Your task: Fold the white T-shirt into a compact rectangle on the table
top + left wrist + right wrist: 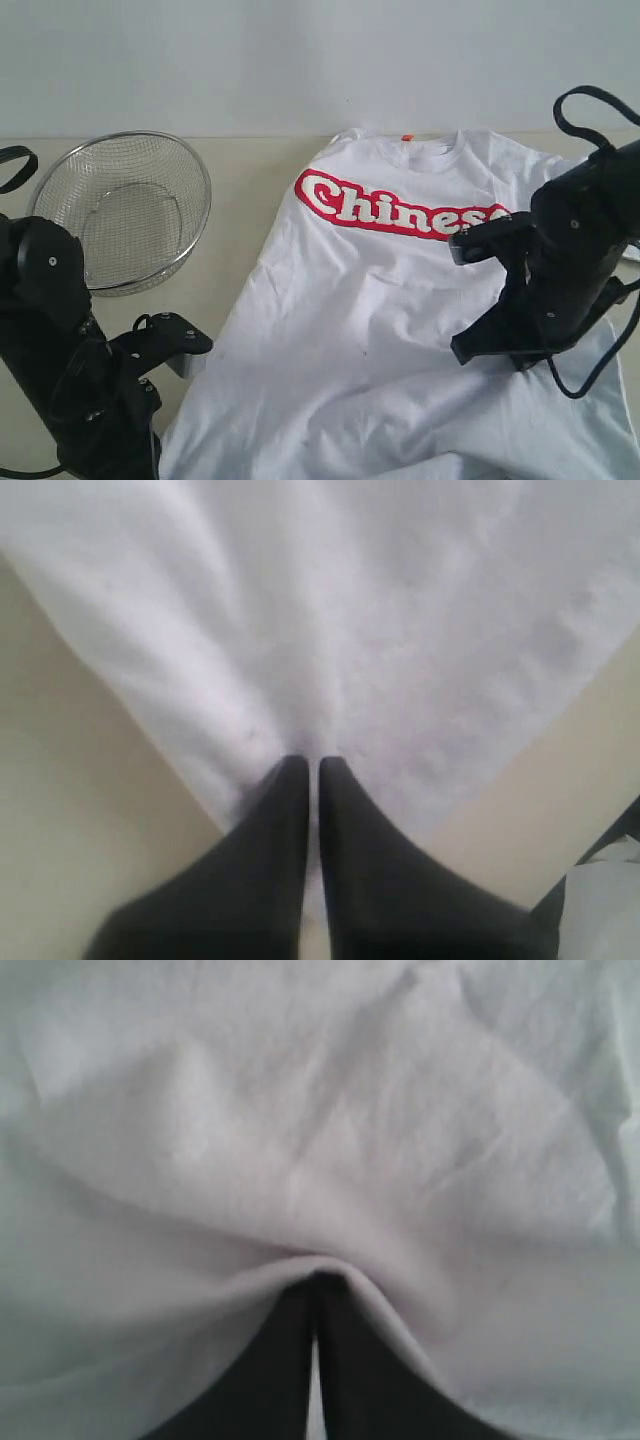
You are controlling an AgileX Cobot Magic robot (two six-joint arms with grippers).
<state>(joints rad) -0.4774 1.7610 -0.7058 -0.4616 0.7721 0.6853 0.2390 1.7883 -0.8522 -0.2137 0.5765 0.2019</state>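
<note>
The white T-shirt [370, 300] lies front up on the table [240, 210], its red "Chinese" band [400, 208] across the chest and a small orange neck tag [406, 137] at the collar. My left gripper [312, 765] is at the shirt's lower left edge, shut with a thin layer of white cloth [400, 610] between its fingers; bare tabletop [80, 810] shows beside it. My right gripper [318, 1282] is shut on the shirt's right side, below the sleeve, with cloth [300, 1110] bunched up over its tips. In the exterior view the right arm [560, 260] hides part of the lettering.
A round wire-mesh basket [120, 205] stands on the table at the left, apart from the shirt. The left arm [70, 380] fills the near left corner. A pale wall [300, 60] runs behind the table's far edge.
</note>
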